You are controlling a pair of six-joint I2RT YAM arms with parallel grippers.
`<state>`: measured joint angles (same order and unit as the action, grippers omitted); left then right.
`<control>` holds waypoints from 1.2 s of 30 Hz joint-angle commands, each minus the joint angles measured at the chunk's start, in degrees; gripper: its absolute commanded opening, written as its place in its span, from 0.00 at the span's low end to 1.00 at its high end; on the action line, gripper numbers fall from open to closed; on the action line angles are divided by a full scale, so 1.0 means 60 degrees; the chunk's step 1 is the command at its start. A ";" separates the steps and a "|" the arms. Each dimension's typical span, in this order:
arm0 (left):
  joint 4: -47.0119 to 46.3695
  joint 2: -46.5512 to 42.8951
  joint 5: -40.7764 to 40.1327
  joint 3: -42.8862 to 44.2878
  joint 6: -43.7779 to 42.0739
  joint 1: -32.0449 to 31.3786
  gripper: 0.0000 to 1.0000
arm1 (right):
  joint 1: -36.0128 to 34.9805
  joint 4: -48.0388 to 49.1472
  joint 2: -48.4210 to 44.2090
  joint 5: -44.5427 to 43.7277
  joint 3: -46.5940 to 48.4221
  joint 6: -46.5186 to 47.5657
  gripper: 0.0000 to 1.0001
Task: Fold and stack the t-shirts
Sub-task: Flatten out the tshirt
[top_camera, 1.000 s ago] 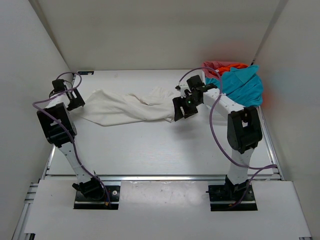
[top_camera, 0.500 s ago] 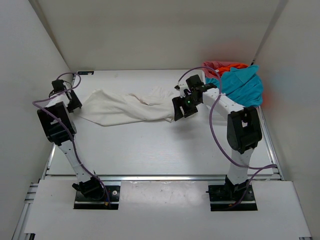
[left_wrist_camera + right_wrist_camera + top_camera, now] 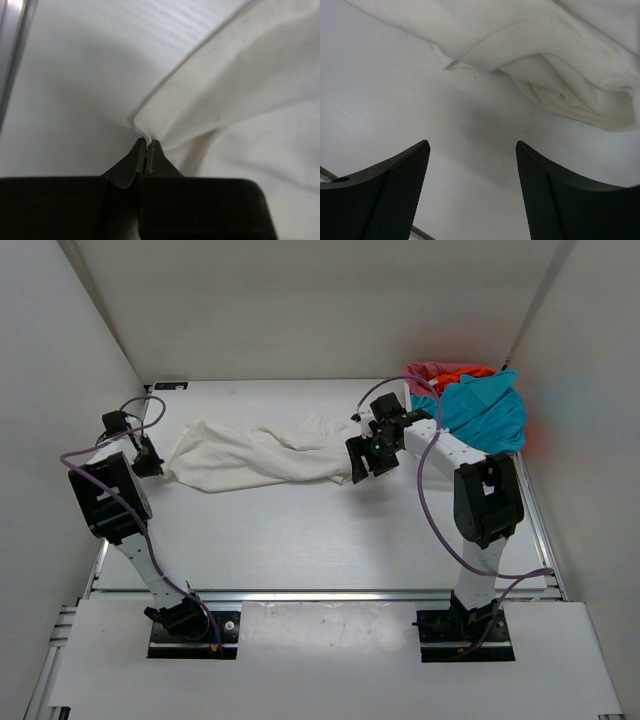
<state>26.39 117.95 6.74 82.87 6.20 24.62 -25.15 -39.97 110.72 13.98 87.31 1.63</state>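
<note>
Early stage: nothing folded or stacked yet. White shirt (image 3: 255,455) lies twisted, stretched across mid table (image 3: 300,530). Teal shirt (image 3: 485,410), orange shirt (image 3: 468,371) & red shirt (image 3: 428,368) sit heaped at far-R corner. L gripper (image 3: 147,150) is clamped tight on a pinch of white shirt's L edge, arm reaching far-L. R gripper (image 3: 471,150) has jaws wide w/ nothing in them, low by shirt's R end, prob. not touching.

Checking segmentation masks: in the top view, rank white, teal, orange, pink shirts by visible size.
1. white t-shirt
2. teal-blue t-shirt
3. pinkish-red t-shirt and orange t-shirt: only slivers show past the teal one; not rankable.
</note>
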 commanded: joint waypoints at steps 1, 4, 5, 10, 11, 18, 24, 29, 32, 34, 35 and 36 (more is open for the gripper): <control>0.0391 -0.1785 0.0328 -0.0802 -0.0621 -0.0046 0.00 | 0.0088 0.0186 -0.0420 -0.0384 -0.0589 -0.0677 0.75; 0.0800 -0.2489 0.0356 -0.1183 -0.0725 -0.0177 0.00 | 0.0339 0.0464 -0.0055 0.0072 -0.0314 -0.1179 0.74; 0.0845 -0.2563 0.0341 -0.1315 -0.0711 -0.0134 0.00 | 0.0339 0.0479 0.0221 0.0087 -0.0008 -0.1136 0.73; 0.1065 -0.2974 0.0224 -0.1799 -0.0564 -0.0280 0.00 | 0.0163 0.0538 0.1015 0.1051 0.0961 -0.1691 0.69; 0.1109 -0.3003 0.0209 -0.1829 -0.0593 -0.0280 0.00 | 0.0134 0.0581 0.1131 0.1214 0.0990 -0.1779 0.67; 0.1109 -0.3033 0.0136 -0.1903 -0.0563 -0.0075 0.00 | 0.0221 0.0435 0.1937 0.0513 0.1180 -0.2630 0.59; 0.1094 -0.2828 0.0019 -0.1756 -0.0608 -0.0133 0.00 | -0.0261 0.0508 0.3064 0.0191 0.2790 -0.3142 0.57; 0.1153 -0.2856 -0.0025 -0.1756 -0.0768 -0.0119 0.00 | -0.0218 0.0376 0.3490 -0.0907 0.3363 -0.3611 0.55; 0.1167 -0.2886 -0.0069 -0.1698 -0.0784 -0.0105 0.00 | -0.0159 0.0581 0.3594 -0.0413 0.3495 -0.3436 0.12; 0.1197 -0.2857 -0.0011 -0.1683 -0.0769 -0.0119 0.00 | -0.0188 0.0597 0.3725 -0.0192 0.3597 -0.3333 0.00; 0.1182 -0.2842 0.0018 -0.1625 -0.0798 -0.0032 0.00 | -0.0145 0.0683 0.3711 -0.0031 0.3671 -0.3289 0.00; 0.1197 -0.2900 0.0091 -0.1595 -0.0798 -0.0118 0.00 | -0.0159 0.0728 0.3623 0.0057 0.3715 -0.3086 0.00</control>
<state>33.04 101.93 6.63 71.40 2.07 23.90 -26.26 -37.32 132.31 12.58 106.78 -18.20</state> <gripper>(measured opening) 0.039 0.041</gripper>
